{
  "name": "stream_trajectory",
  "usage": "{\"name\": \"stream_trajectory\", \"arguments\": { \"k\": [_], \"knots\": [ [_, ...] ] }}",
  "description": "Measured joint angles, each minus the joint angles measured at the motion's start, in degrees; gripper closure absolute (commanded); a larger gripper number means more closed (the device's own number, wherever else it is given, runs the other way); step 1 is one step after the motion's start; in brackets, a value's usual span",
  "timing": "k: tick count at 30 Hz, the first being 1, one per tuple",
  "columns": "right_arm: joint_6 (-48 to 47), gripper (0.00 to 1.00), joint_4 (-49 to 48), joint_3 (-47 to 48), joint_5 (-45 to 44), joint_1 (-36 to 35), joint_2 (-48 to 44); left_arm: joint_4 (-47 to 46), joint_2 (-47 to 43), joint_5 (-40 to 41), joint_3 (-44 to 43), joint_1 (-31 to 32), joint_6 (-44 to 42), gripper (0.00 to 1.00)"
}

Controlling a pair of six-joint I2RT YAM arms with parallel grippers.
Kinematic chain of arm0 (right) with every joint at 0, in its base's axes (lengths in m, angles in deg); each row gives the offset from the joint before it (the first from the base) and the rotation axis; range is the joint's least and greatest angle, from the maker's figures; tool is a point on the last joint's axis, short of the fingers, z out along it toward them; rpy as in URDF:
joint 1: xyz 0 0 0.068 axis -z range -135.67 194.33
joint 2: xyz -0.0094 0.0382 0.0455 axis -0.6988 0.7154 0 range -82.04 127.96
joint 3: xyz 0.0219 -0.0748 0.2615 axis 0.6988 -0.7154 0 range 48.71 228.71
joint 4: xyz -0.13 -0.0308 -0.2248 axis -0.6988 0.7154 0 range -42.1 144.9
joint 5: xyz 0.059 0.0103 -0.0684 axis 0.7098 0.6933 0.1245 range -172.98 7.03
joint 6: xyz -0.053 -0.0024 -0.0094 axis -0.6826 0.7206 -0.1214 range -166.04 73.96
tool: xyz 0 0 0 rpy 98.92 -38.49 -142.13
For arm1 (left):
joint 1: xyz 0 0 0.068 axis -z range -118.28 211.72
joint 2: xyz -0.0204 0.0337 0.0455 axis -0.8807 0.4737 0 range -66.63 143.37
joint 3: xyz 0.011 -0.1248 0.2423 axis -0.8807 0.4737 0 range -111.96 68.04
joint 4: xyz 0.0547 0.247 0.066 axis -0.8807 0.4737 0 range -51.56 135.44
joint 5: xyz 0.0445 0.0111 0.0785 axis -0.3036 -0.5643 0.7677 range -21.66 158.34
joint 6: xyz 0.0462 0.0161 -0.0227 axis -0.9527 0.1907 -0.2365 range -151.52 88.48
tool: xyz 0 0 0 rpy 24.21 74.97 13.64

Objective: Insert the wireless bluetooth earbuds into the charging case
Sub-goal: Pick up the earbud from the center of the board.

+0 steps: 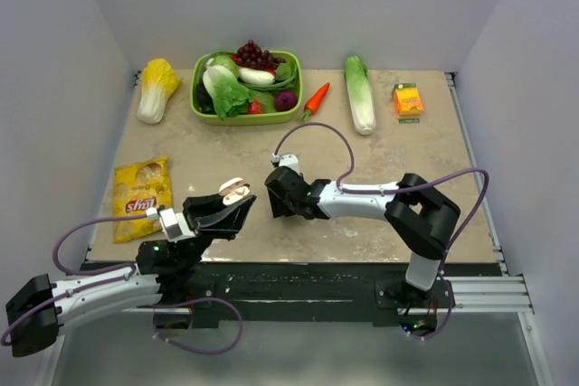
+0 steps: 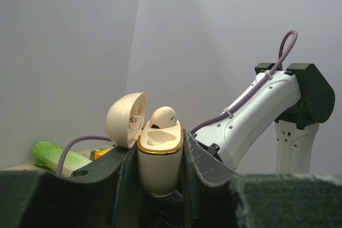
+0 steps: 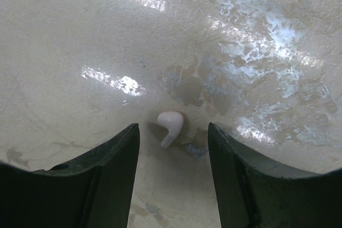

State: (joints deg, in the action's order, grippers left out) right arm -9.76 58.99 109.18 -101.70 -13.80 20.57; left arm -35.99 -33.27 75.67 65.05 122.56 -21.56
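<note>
My left gripper [image 1: 233,210] is clamped tight on the charging case [image 2: 159,169] and holds it upright, off the table [image 1: 380,151], near the front left. Its fingers [image 2: 200,169] press the case's two sides. In the left wrist view the lid [image 2: 125,120] is swung open to the left. One earbud [image 2: 163,116] sits in the gold-rimmed mouth, its head proud of the rim. My right gripper [image 1: 276,198] has hold of nothing. Its jaws stand partly apart, pointed down at the tabletop, and the second earbud [image 3: 171,126] lies on the surface between the two fingertips, touching neither. From overhead, the right gripper sits just right of the case.
</note>
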Motion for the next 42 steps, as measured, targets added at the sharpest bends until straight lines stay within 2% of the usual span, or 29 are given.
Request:
{"name": "stream_trajectory", "arguments": {
  "k": [11, 34, 42],
  "knots": [
    [0.39, 0.47, 0.96, 3.37, -1.84, -0.42, 3.85, -0.02, -1.20, 0.00, 0.00, 0.00, 0.07, 1.00],
    [1.42, 0.59, 0.90, 3.54, -3.30, -0.59, 4.28, -0.02, -2.73, 0.02, 0.00, 0.00, 0.74, 1.00],
    [2.16, 0.78, -0.09, 3.02, -3.23, -1.40, 4.28, -0.02, -2.80, 0.02, 0.00, 0.00, 1.07, 1.00]
  ]
}}
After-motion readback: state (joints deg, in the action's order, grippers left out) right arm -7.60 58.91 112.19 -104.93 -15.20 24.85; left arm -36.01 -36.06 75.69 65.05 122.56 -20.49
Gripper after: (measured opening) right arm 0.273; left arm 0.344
